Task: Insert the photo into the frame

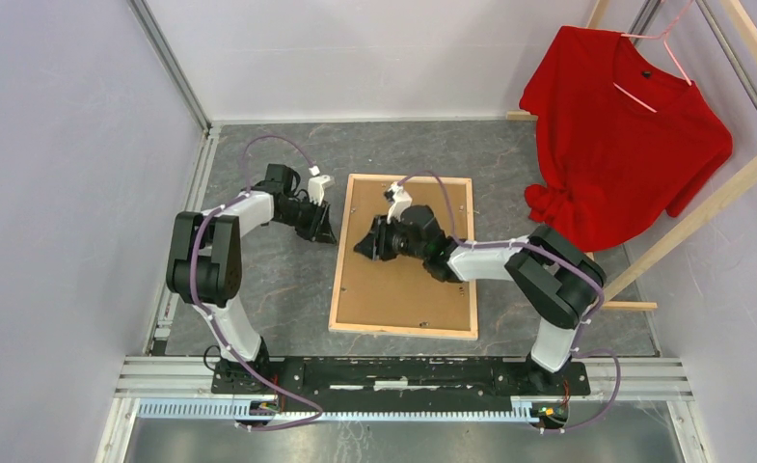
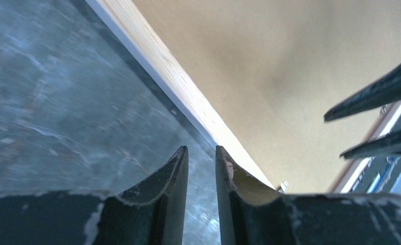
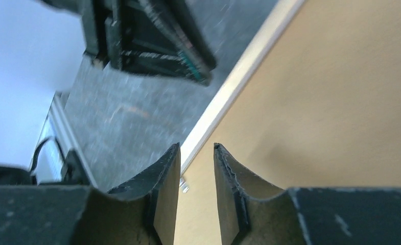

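Note:
The frame [image 1: 341, 253] lies flat mid-table with its bare light-wood reverse up. A brown hardboard sheet [image 1: 403, 289] fills it. The photo is hidden. My left gripper [image 1: 328, 231] hovers just left of the frame's left rail [image 2: 172, 76], its jaws a narrow gap apart and empty [image 2: 202, 149]. My right gripper [image 1: 360, 243] is over the hardboard's left part, pointing at the left rail [image 3: 239, 76], its jaws also slightly apart and empty [image 3: 196, 146]. The two grippers face each other across the rail.
A red T-shirt [image 1: 625, 125] hangs on a pink hanger from a bare-wood rack [image 1: 702, 207] at the back right. Enclosure walls stand left, back and right. A small metal tab [image 2: 283, 186] sits on the frame's inner edge.

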Action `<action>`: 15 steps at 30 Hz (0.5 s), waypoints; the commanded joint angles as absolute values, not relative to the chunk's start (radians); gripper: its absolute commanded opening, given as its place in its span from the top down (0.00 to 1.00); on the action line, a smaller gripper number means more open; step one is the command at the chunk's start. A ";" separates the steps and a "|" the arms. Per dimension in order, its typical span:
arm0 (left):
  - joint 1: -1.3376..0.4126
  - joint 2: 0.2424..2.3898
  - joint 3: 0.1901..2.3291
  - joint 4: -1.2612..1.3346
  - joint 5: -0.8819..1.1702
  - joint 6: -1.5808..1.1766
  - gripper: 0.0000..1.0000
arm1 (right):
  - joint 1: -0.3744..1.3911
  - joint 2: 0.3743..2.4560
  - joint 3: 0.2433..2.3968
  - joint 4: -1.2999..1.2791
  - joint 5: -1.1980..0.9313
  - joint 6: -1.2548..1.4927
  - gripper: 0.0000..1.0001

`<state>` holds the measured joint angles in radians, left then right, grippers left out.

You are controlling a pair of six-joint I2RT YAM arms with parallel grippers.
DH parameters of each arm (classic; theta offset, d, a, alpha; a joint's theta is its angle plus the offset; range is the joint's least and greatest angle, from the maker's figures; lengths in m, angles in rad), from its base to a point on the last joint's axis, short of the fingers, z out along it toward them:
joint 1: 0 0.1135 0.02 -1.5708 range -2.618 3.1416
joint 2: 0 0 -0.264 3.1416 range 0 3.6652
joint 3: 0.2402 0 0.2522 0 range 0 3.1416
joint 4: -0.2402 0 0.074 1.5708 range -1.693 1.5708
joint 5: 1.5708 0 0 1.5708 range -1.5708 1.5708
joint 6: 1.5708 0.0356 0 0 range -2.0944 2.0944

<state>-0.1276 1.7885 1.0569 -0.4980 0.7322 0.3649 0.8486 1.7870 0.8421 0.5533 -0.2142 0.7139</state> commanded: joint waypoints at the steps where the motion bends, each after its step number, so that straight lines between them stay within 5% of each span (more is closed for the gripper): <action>1: -0.116 1.851 1.136 -0.408 0.750 0.247 0.67 | 0.768 1.842 0.944 0.547 -0.176 0.679 0.66; 15: -0.117 1.894 1.141 -0.411 0.818 0.262 0.60 | 0.709 2.136 1.265 0.430 -0.127 0.648 0.86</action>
